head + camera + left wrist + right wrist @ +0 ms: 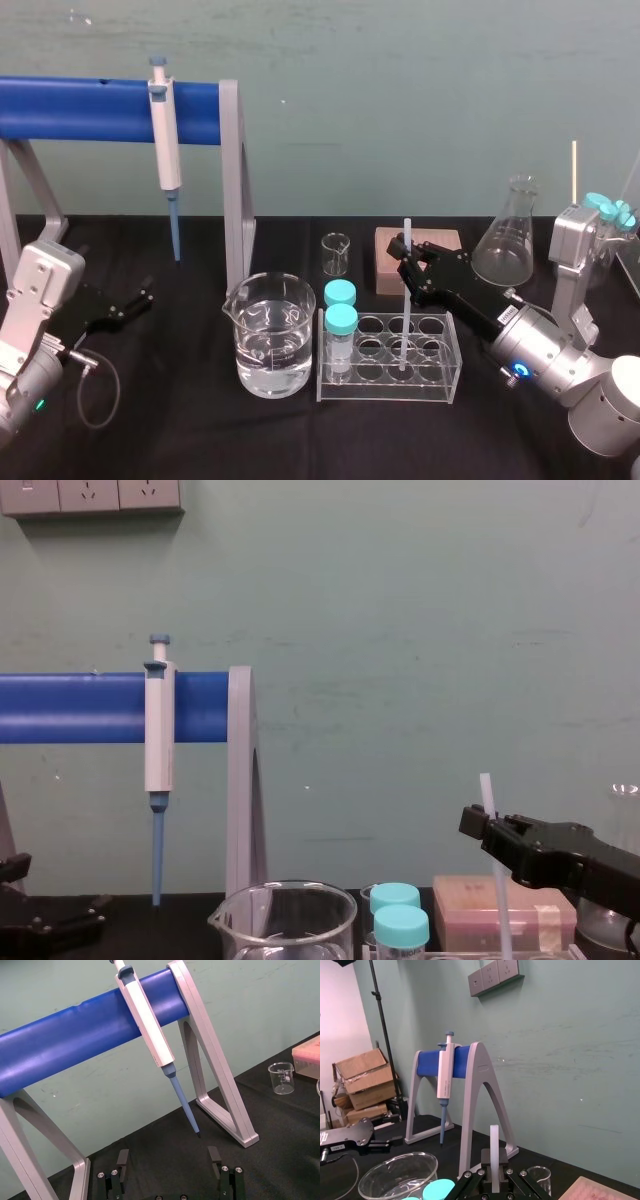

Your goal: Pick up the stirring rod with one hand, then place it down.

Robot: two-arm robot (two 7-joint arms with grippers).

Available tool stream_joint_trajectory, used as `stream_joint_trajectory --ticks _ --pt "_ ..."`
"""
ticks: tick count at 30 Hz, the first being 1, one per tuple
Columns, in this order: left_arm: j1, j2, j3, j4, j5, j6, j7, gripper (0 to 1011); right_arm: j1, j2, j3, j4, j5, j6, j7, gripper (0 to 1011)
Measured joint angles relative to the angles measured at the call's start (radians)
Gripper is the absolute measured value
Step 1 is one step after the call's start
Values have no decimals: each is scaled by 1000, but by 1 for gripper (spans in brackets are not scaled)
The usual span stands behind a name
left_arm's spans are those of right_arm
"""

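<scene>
Right hand [405, 258]: seen closed on the stirring rod [405, 325] near the rod's upper part, above the back of the test-tube rack [440, 385]; the clamped rod is also seen from the right wrist [494, 1155].
Stirring rod: held upright, its top standing clear above the jaws [487, 792], its lower end down among the wells of the rack; the exact well cannot be told.
Left hand [135, 300]: parked low over the tabletop [180, 440] at the left, well apart from the rack, with its fingers [122, 1160] spread wide and nothing between them.
Water beaker [270, 335]: set just left of the rack.
Capped vials [340, 318]: two, stood in the rack's left end.
Pipette [165, 140]: hung on the blue stand [90, 108].
</scene>
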Motion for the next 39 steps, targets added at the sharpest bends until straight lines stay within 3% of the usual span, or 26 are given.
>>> stream_joint_trajectory --ticks 9,20,22,33,39 --pt "0 0 0 0 0 0 0 1000 1 1 0 1 2 0 1 94" --pt "0 0 0 0 0 0 0 1000 2 1 -1 2 3 0 2 411" --pt "0 0 0 0 0 0 0 1000 2 1 0 2 3 0 3 523" --pt "0 0 0 0 0 0 0 1000 2 1 0 2 4 -1 4 854" --pt "0 0 0 0 0 0 0 1000 2 1 -1 2 4 -1 5 985"
